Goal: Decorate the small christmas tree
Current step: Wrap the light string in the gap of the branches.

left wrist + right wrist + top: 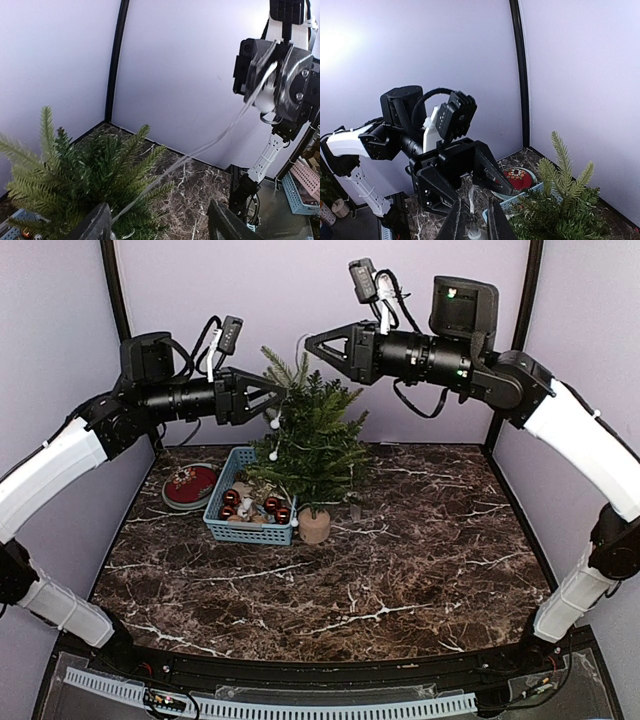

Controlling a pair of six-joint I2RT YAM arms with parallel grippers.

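The small christmas tree (312, 445) stands at the back centre of the marble table on its pale wooden base (314, 526). A clear wire with white bulbs (275, 423) hangs down its left side. My right gripper (312, 343) hovers above the treetop, shut on that wire (471, 197), with a bulb between its fingers (457, 220). In the left wrist view the wire (200, 150) runs taut from the tree (75, 180) up to the right gripper (272, 85). My left gripper (280, 400) is at the tree's upper left and open (160, 225); the wire passes by its left finger (95, 225).
A blue basket (222, 502) holding red baubles sits left of the tree's base. A red patterned plate (190, 485) lies further left. The purple back wall and black corner posts (112, 280) are close behind. Pink and blue baskets (305, 180) sit off the table.
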